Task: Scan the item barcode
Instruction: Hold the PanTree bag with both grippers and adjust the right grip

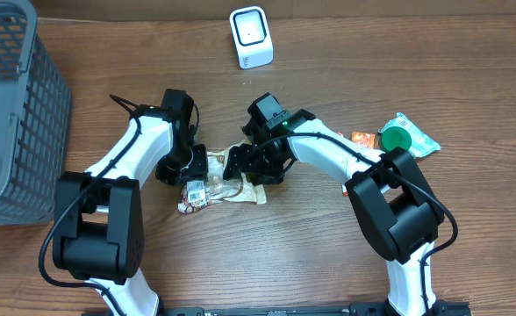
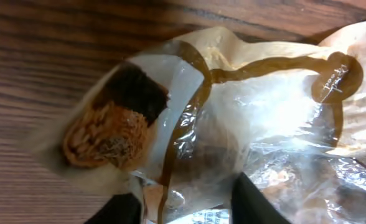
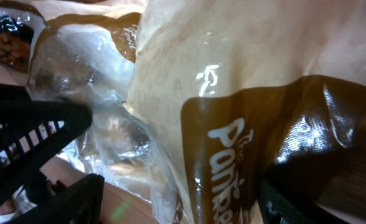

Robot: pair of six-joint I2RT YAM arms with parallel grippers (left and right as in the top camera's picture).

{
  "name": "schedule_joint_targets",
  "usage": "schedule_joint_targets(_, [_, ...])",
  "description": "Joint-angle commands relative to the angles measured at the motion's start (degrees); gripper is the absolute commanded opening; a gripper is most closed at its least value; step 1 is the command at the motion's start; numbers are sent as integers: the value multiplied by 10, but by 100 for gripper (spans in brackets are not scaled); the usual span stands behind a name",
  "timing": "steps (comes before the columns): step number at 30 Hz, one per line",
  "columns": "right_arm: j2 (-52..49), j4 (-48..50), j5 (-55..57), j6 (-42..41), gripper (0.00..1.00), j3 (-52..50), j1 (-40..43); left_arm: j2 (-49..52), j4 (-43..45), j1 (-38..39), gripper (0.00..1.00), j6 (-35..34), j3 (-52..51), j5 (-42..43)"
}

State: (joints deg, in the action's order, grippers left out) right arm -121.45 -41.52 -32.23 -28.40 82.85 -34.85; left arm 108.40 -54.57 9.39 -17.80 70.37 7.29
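Fingers of the left gripper [image 2: 186, 208] are standing rather narrow, with plastic of the one snack bag [image 1: 225, 190] passing between them; I cannot tell if they are pinching it. The right gripper [image 3: 183, 205] is hanging wide open over the same bag, gripping nothing. The bag is lying on the table [image 1: 328, 263] between the two arms. One white scanner [image 1: 251, 37] is standing well apart at the far edge. One grey basket [image 1: 12, 105] is sitting at the left, and one green packet [image 1: 407, 138] and one orange packet [image 1: 361, 137] are lying at the right.

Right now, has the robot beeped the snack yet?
Not yet. Reaching looks done: the left gripper and right gripper straddle the snack bag lying on the table. In hand: gripping it. Left: lifting it and showing its barcode to the white scanner.
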Motion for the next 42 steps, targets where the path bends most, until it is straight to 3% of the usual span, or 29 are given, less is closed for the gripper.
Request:
schedule_joint_targets(1, [-14,9,-39,4,81,-19,12,10,4,4,20,7,-10,5])
schedule_joint_targets(6, [-14,12,-52,4,81,-19,44,10,9,4,9,18,-10,18])
schedule_joint_targets(17, [-14,17,-30,3,80,-19,75,10,21,4,12,18,-10,17])
schedule_joint_targets(21, [-13,17,-9,4,72,-10,76,10,26,4,13,18,-10,16])
schedule_joint_targets(25, [-7,-19,-9,18,72,30,82,10,28,4,13,18,-10,16])
schedule_joint_targets(42, [-3,-36,127,33,83,33,61,10,28,4,17,18,-10,16])
